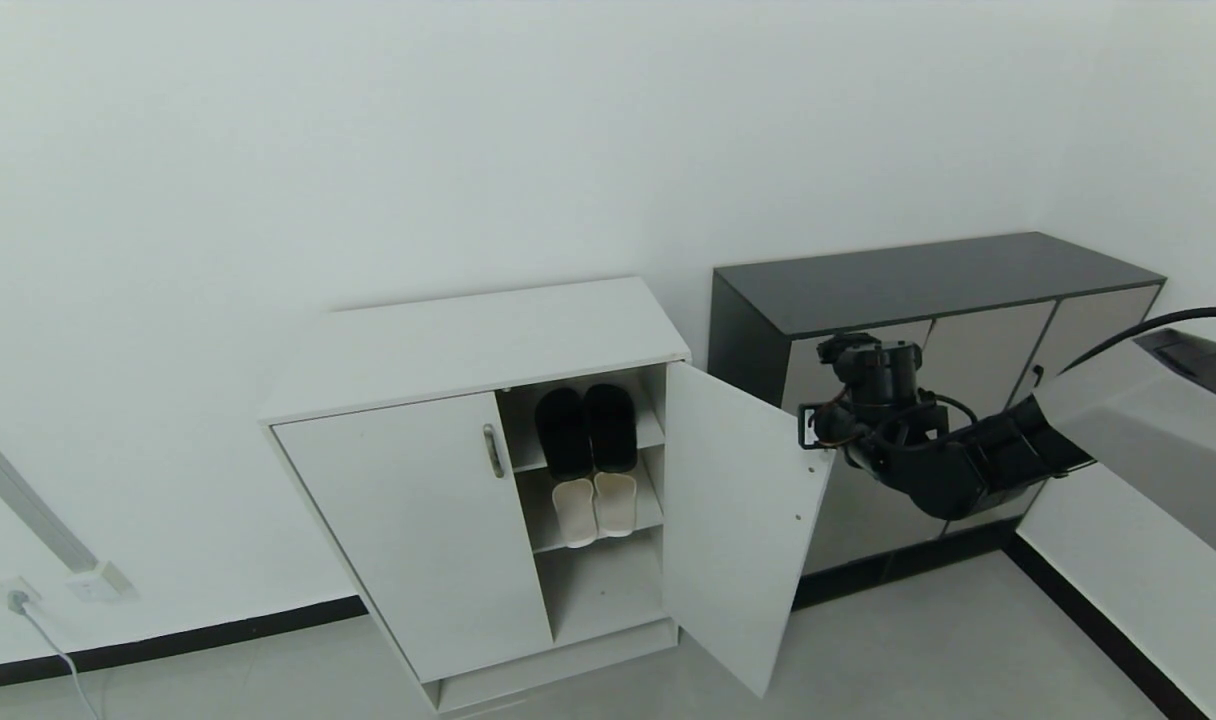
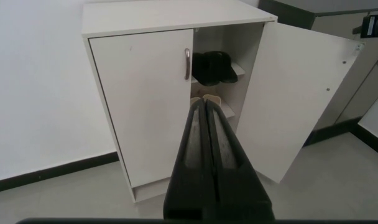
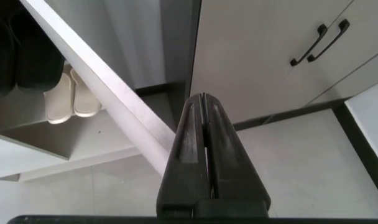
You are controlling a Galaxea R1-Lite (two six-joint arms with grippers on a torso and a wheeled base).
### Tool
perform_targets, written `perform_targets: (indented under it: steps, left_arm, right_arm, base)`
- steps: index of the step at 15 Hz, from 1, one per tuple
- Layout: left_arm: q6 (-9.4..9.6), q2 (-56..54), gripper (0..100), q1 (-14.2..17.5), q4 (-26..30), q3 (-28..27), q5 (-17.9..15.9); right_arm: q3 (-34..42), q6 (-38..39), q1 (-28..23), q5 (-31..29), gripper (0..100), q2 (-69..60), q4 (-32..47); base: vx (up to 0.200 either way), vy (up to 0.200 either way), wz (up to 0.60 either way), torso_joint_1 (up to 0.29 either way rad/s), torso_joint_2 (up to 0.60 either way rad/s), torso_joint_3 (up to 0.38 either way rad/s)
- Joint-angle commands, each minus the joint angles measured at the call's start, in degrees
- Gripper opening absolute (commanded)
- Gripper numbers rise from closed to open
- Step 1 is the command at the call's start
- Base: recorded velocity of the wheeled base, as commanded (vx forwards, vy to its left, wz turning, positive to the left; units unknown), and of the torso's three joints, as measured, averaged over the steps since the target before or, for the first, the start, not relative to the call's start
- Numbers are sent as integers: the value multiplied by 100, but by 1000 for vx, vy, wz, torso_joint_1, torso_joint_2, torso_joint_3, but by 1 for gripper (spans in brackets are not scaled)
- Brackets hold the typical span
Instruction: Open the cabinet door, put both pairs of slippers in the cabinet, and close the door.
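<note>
Slippers first: both pairs are inside the white cabinet [image 1: 468, 340]. The black slippers [image 1: 588, 430] lie side by side on the upper shelf. The pale slippers [image 1: 595, 508] lie side by side on the shelf just below, with the floor of the lowest compartment showing beneath them.

The cabinet's right door [image 1: 738, 520] stands swung wide open, its free edge out toward the dark sideboard [image 1: 928, 280] beside it. The left door [image 1: 418, 530] is closed flat, with its metal handle [image 1: 492, 450] upright near its inner edge.

Your right gripper [image 3: 203, 99] has its fingers pressed together with nothing between them. In the head view it sits at the open door's upper outer corner. From its wrist camera the door's edge runs just past the fingertips, though you cannot tell from here whether they touch it.

Your left gripper [image 2: 205, 106] is likewise squeezed closed on nothing. It is held out in front of the cabinet, apart from it, with its tips lined up on the opening where both pairs show.
</note>
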Motion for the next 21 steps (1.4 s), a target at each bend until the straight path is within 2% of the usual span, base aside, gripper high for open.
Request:
perform_targets:
  steps: [1,10,19,21]
  left_arm:
    - [-2,7,0,0,0,5,0]
    - [-2,7,0,0,0,-4,-9]
    - [-2,7,0,0,0,5,-9]
    - [-2,7,0,0,0,5,-9]
  right_arm:
    - [29,3,38,-4,0,13,43]
    - [231,3,310,-30,0,-75,149]
    - [961,214,1461,-30,0,-541,131]
    - [1040,478,1883,-21,0,-611,149]
  base:
    - [0,0,0,0,0,0]
    - [0,0,0,0,0,0]
    - [0,0,0,0,0,0]
    - [0,0,0,0,0,0]
